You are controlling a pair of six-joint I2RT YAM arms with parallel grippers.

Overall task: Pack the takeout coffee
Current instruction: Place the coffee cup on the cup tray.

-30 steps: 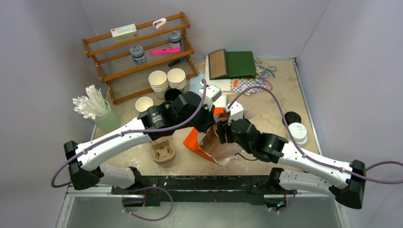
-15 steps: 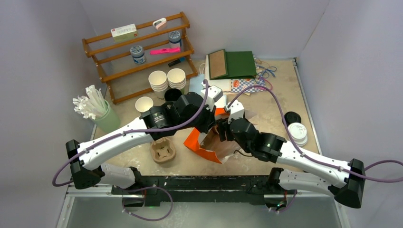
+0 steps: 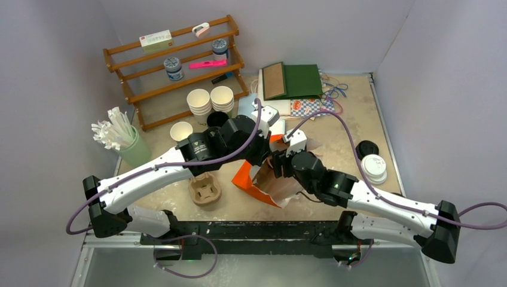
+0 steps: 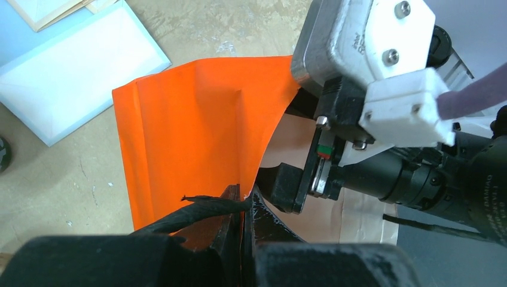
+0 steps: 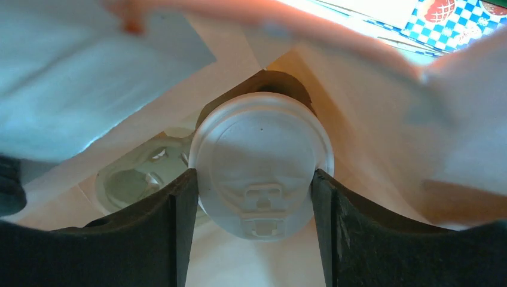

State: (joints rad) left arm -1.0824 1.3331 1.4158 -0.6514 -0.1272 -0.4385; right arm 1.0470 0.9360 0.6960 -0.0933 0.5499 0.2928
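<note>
Orange paper bag, rim pinched tight in left gripper, mouth held open. Lidded coffee cup inside bag mouth, squeezed between right gripper fingers, axis along fingers. Probably straight lowering next; tray well just left.

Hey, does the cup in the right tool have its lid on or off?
On. The right wrist view shows the white lid fully covering it, sip tab visible, gripped by the right tool.

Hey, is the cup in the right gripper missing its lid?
No, a round white lid sits on it, squeezed between the fingers of the right gripper in the wrist view.
</note>
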